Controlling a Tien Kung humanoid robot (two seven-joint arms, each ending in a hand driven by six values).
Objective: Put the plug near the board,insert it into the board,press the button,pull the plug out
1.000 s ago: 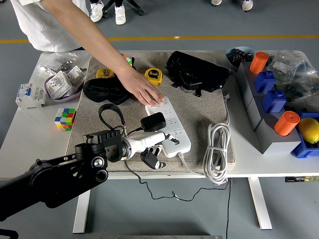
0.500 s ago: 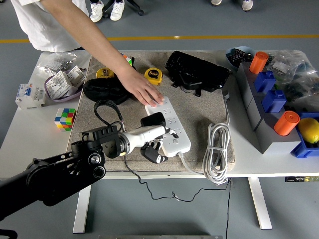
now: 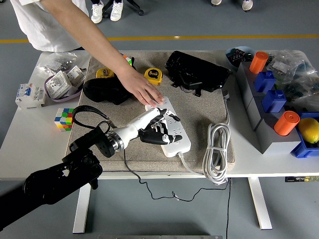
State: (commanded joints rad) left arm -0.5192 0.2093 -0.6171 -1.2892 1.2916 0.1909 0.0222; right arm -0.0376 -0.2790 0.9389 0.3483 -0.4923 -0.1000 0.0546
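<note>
Fingers of the left hand point(image 3: 155, 130) curl over the black plug point(image 3: 152, 135) on the near half of the white power strip point(image 3: 172, 130); the hand is clenched on the plug, and from here I cannot tell whether the prongs are fully seated. I judge the approach and the button press done, with the pull-out left. A person's hand point(image 3: 144, 91) lies flat on the far end of the strip, steadying it on the grey mat point(image 3: 199, 107). The strip's coiled white cord point(image 3: 215, 149) lies just beside it toward the tabletop point(image 3: 35, 139) edge. The right hand is out of sight. As for containers, a purple bowl point(image 3: 56, 92) at the far left holds white plug adapters, a blue bin point(image 3: 305, 148) at the right edge holds a lemon point(image 3: 310, 130), and a blue dish point(image 3: 238, 54) at the back holds small dark items I cannot make out. Orange cylinders point(image 3: 285, 123) and blue blocks point(image 3: 273, 99) sit on a grey stepped stand point(image 3: 264, 132).
</note>
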